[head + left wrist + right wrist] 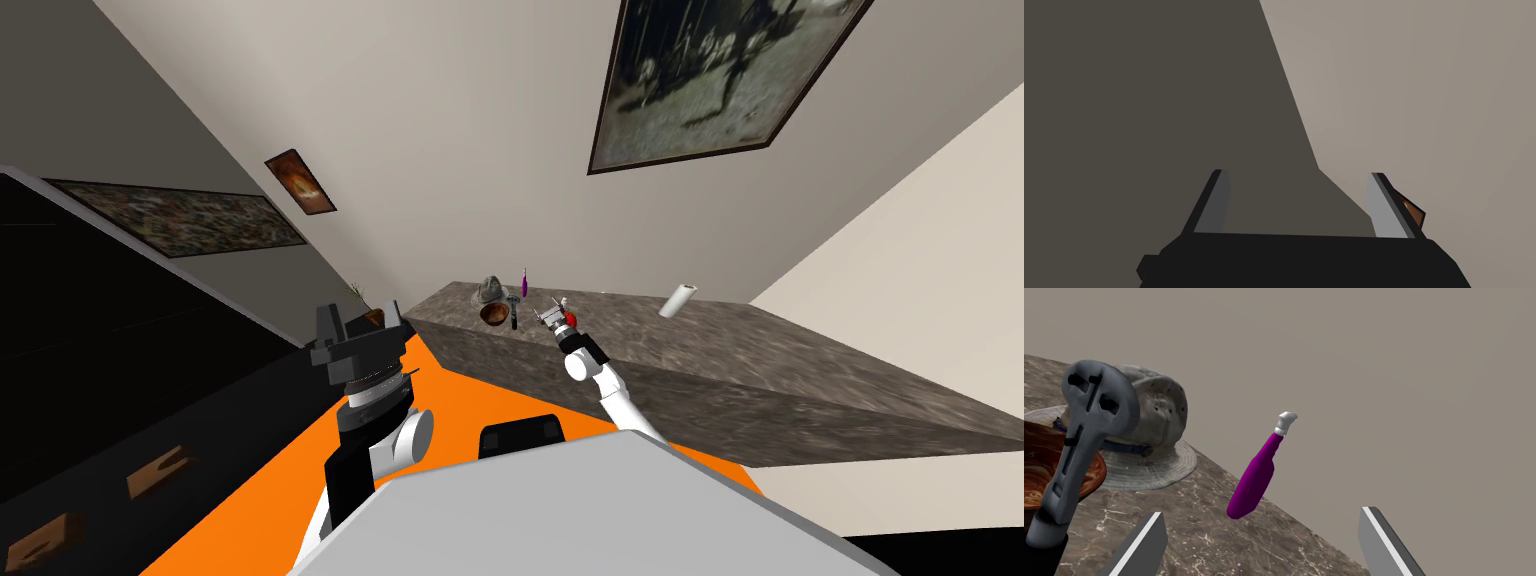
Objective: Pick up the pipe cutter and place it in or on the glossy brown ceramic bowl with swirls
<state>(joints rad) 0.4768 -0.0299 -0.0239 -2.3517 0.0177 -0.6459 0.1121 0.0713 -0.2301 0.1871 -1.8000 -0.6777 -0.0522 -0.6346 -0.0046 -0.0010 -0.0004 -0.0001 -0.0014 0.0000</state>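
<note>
right gripper [1263,513] open and empty, low over the marble counter [1189,523]. pipe cutter [1079,438] sits outside my finger gap, to my left, just beside the brown swirled bowl [1036,473]. its long axis seems to run dark handle toward me, head toward the wall. purple bottle [1256,475] is ahead (mind it). left gripper [1298,174] open, well apart.

Counter [1214,528] wasn't bare ahead of right gripper [1261,513], fingers spread. Pipe cutter [1089,418] stood beside bowl [1044,473], hat [1159,418] close behind; purple bottle [1256,480] stood ahead of the gap.
</note>
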